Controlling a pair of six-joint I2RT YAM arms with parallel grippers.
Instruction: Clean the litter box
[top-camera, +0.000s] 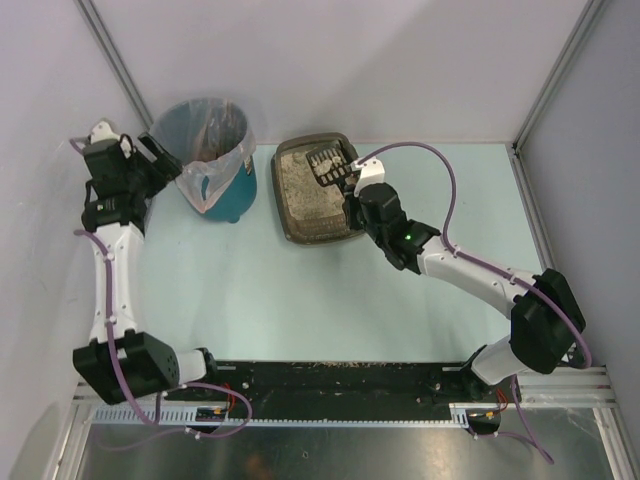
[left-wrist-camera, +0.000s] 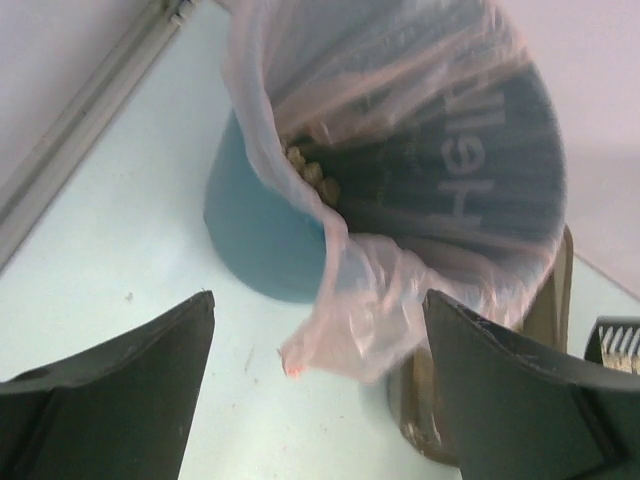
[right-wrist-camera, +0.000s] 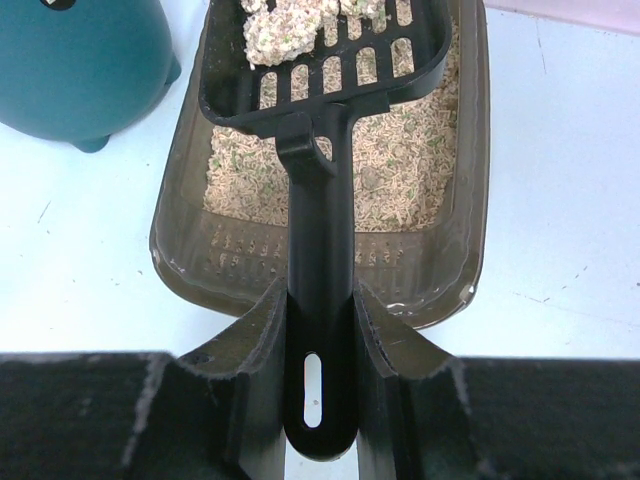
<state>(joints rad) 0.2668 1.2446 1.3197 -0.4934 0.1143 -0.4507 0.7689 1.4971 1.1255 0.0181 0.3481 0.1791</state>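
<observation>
While the right pincer (right-wrist-camera: 320, 325) is clamped on the handle of the black slotted scoop (right-wrist-camera: 320, 200), the scoop's head sits straight ahead of the fingers. It looks held well above the litter, with pale clumps (right-wrist-camera: 290, 30) lying on its slots.

Below and ahead of this pincer the litter box (right-wrist-camera: 178, 250) rests on the table (right-wrist-camera: 560, 150), one short wall toward the fingers. Beige litter (right-wrist-camera: 405, 175) covers the floor farther from the pincer; the near strip is almost bare. Off to the pincer's left, past the box wall, stands the teal bin (right-wrist-camera: 80, 60).

Left pincer (left-wrist-camera: 318, 330): jaws wide apart, nothing between them. Just ahead of it hangs the loose edge of the clear liner (left-wrist-camera: 350, 320), with the bin behind that. A few beige lumps (left-wrist-camera: 310, 175) show inside the liner. The box's edge shows past the bin on this pincer's right.

Progress, my reading: partly done.
- Some waste looks already binned.
- One load is on the scoop but not yet carried over.
- Left to do: tip this load into the bin, then sift the remaining litter.
- I cannot tell from here whether more clumps remain.
</observation>
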